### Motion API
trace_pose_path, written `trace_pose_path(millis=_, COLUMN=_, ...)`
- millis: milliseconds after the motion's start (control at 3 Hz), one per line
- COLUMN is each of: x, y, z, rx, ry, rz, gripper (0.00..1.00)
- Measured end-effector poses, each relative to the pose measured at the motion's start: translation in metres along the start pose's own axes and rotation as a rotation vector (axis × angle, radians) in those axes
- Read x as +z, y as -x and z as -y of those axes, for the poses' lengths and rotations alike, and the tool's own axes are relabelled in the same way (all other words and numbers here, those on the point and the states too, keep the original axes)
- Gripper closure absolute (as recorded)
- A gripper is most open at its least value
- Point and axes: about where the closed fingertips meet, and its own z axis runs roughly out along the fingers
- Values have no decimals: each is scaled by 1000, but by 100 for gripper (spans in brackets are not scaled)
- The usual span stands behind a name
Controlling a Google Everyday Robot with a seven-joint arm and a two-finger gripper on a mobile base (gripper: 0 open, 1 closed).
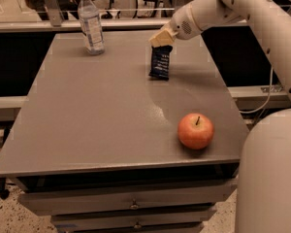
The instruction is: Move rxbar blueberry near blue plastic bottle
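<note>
The rxbar blueberry [160, 62] is a dark navy bar hanging upright from my gripper [161, 39], its lower end at or just above the grey table [87, 115]. My gripper is at the far right part of the table, shut on the bar's top end. The blue plastic bottle [91, 22], clear with a white cap, stands upright at the table's far left, well to the left of the bar.
A red apple [196, 130] sits near the table's front right edge. My white arm [262, 13] reaches in from the right, and the robot body [271, 178] stands at the right front. Drawers are below the table top.
</note>
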Motion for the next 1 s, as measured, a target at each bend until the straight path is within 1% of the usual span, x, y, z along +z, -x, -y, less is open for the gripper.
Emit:
trace_pose_path(millis=333, x=-15, y=34, z=-29, rx=-82, ry=74, rz=21, gripper=100)
trace_pose_path(millis=667, x=-6, y=69, z=-62, rx=-148, ry=145, rz=42, gripper=100)
trace_pose_path(millis=1000, x=14, y=101, z=-82, rx=-199, ry=178, rz=49, gripper=100)
